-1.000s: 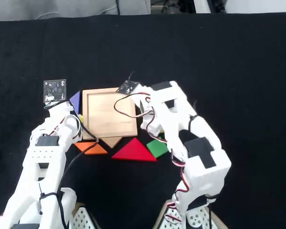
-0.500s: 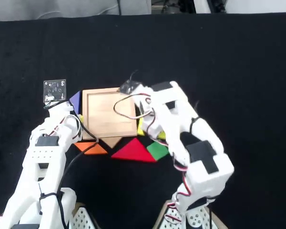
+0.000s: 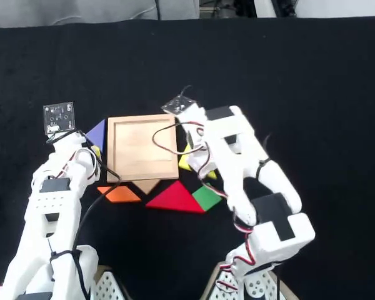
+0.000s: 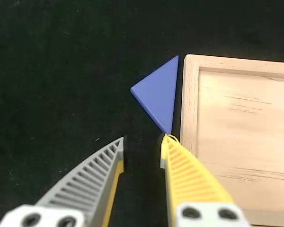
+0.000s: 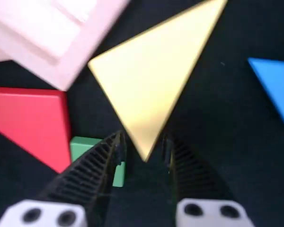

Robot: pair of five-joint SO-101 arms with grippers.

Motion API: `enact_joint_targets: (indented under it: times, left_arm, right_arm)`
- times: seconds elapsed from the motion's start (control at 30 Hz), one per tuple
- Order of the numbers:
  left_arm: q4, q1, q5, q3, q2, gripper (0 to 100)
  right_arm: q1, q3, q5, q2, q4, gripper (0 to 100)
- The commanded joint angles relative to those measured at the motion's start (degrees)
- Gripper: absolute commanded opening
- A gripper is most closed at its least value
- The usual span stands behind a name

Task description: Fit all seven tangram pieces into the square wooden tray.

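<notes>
On the black cloth [image 3: 312, 94] the loose pieces crowd the square wooden tray [image 3: 111, 150]: a blue-violet triangle [image 4: 157, 94] just beside its left rim, and an orange piece [image 3: 119, 194], a tan triangle [image 3: 146, 185], a red triangle [image 3: 175, 197] and a green square [image 3: 207, 197] along its near edge. The right arm's links hang over the tray's right rim and hide part of the yellow triangle [image 5: 151, 85]; a light blue piece [image 5: 277, 85] lies near it. Since a second ago the right arm has drawn back from the tray, uncovering that yellow triangle, and the left wrist has swung outward. The left gripper [image 4: 143, 138] is parted and holds nothing, one tip at the blue-violet triangle's corner. The right gripper [image 5: 143, 139] is closed on the yellow triangle's corner, holding it. The tray is pale, bare wood with a raised rim.
</notes>
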Motion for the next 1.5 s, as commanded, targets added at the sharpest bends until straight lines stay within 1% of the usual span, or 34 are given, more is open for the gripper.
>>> enact_joint_targets:
  times: [0.0, 0.07, 0.1, 0.23, 0.3, 0.4, 0.53, 0.67, 0.77, 0.93, 1.03, 1.2, 1.37, 1.47]
  left_arm:
    - [-1.05, -0.31, 0.53, -0.57, -0.62, 14]
    - [-1.05, -0.31, 0.53, -0.57, -0.62, 14]
    - [-1.05, -0.31, 0.53, -0.57, -0.62, 14]
    - [-1.14, -0.31, 0.53, -0.57, -0.62, 14]
    - [-1.23, -0.22, 0.53, -0.57, -0.62, 14]
    - [-1.14, -0.22, 0.53, -0.57, -0.62, 14]
    - [-1.14, -0.22, 0.53, -0.57, -0.62, 14]
    - [-1.14, -0.13, 0.62, -0.57, -0.62, 14]
    - [-1.05, -0.13, 0.62, -0.48, -0.62, 14]
    - [-1.05, 0.04, 0.62, 0.13, -0.62, 14]
    - [-1.05, 1.36, 0.62, 0.22, -0.62, 14]
    - [-1.05, 2.59, 0.62, 0.13, -0.62, 14]
    - [-1.05, 10.42, 0.18, 0.4, -0.62, 14]
    - [-1.14, 10.07, -2.11, 0.31, -0.62, 14]
  right_arm:
    - [1.49, -0.31, 1.41, 0.31, -0.97, 13.5]
    - [1.23, -0.13, 1.67, -0.04, 0.09, 13.9]
    - [1.23, -0.48, 1.85, -0.48, 1.14, 15.6]
    - [0.97, -0.22, 1.58, -3.3, 1.49, 31.8]
    - [-0.18, -0.22, -0.79, -4.44, 0.18, 37.4]
    - [-2.2, -0.04, -5.8, -4.35, -0.97, 36.1]
    - [-5.63, 0.04, -7.56, -4.09, -1.58, 32.3]
    - [-8.35, 0.13, -12.66, -4.0, -6.51, 31.9]
    - [-8.53, -0.31, -15.38, -2.59, -8.88, 31.9]
    - [-8.44, -5.76, -17.58, 5.14, -8.53, 31.9]
    - [-8.44, -8.22, -17.93, 9.1, -8.26, 31.9]
    - [-7.82, -11.21, -19.87, 9.36, -5.36, 31.9]
    - [-7.12, -11.21, -19.78, 9.71, -6.95, 31.9]
    - [-6.15, -10.86, -19.78, 9.8, -7.38, 31.9]
